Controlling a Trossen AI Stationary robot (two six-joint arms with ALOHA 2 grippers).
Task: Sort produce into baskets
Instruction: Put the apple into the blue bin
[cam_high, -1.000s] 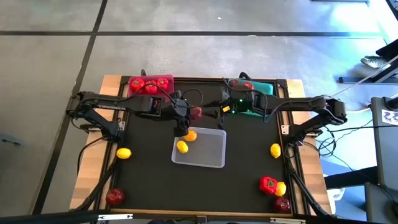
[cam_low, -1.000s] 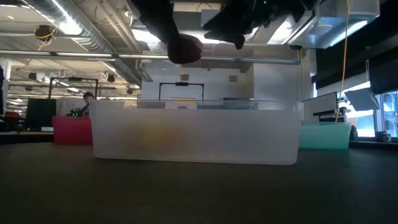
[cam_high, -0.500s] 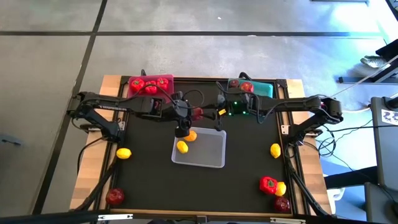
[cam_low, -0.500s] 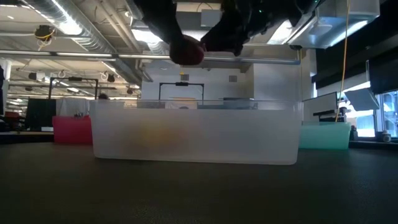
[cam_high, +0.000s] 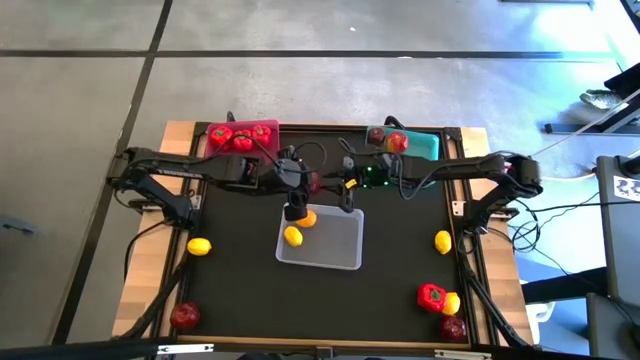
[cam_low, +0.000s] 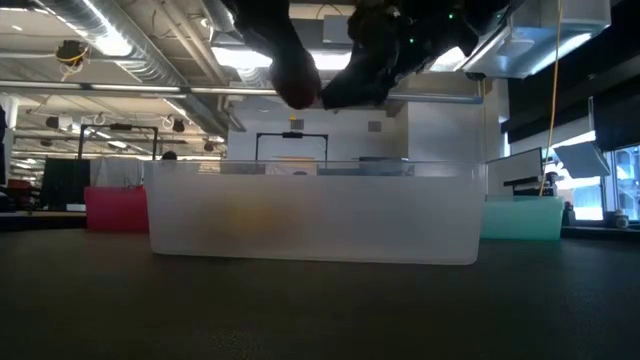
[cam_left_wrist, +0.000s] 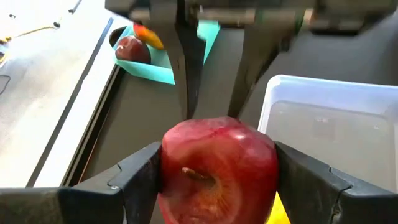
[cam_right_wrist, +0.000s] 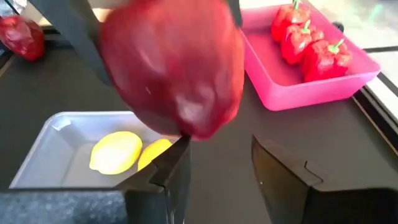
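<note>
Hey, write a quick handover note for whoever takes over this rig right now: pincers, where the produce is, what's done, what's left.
Left pincer: shut on a dark red apple, held in the air by the clear tray's far edge.
Right pincer: open, right at the apple; looks like a handover.
Done: three peppers in the pink tray; two lemons in the clear tray; an apple and another piece in the teal tray.
Left: loose lemons, apples and a pepper on the mat.
</note>
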